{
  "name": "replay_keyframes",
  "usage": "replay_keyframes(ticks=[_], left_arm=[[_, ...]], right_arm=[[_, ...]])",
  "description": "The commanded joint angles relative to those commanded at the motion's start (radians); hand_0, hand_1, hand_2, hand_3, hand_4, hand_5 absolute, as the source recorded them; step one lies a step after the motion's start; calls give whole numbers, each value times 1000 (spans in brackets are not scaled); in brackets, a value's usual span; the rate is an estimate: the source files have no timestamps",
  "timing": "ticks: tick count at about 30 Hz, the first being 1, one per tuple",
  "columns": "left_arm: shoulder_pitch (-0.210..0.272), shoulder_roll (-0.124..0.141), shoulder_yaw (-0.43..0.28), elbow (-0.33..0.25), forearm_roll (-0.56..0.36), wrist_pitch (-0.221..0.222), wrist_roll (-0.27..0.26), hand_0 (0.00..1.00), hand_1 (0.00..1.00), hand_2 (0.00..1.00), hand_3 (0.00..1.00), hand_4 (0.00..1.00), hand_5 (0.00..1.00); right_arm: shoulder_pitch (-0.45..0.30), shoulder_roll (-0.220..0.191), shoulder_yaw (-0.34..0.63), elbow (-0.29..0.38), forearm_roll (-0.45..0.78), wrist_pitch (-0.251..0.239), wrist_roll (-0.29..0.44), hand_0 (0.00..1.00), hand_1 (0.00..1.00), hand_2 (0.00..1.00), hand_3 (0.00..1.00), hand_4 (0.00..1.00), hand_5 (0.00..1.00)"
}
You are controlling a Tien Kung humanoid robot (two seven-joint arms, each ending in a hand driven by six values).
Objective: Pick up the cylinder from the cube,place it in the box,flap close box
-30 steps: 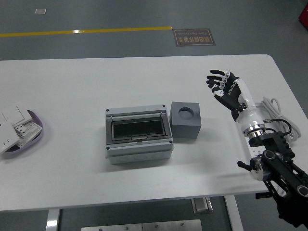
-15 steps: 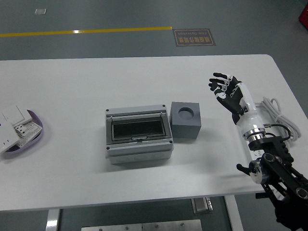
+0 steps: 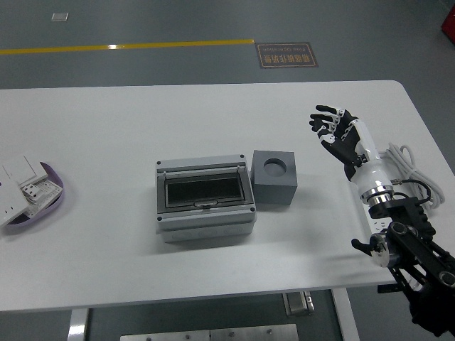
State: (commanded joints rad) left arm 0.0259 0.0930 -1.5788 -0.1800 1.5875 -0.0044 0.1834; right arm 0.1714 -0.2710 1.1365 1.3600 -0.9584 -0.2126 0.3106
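One right hand [image 3: 335, 131] open beside cube [image 3: 274, 177].

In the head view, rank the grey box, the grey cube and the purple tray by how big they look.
1. Grey box, clearly largest.
2. Grey cube.
3. Purple tray: unsure against the cube, since the picture's left edge cuts it off and white parts cover much of it.
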Motion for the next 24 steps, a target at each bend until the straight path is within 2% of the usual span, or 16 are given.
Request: replay_keyframes(ticks=[9,24], left_arm=[[-7,5,0,0,-14,5,0,587,610,607,627,644,164],[-16,-6,-3,0,-11,5,-4,587,610,605,627,644,165]], right_arm=[[-11,6,6,-8,-1,6,-4,724,654,621,633,568,205],[21,-4,-28,-13,-4,16,-14,729,654,626,632,579,177]])
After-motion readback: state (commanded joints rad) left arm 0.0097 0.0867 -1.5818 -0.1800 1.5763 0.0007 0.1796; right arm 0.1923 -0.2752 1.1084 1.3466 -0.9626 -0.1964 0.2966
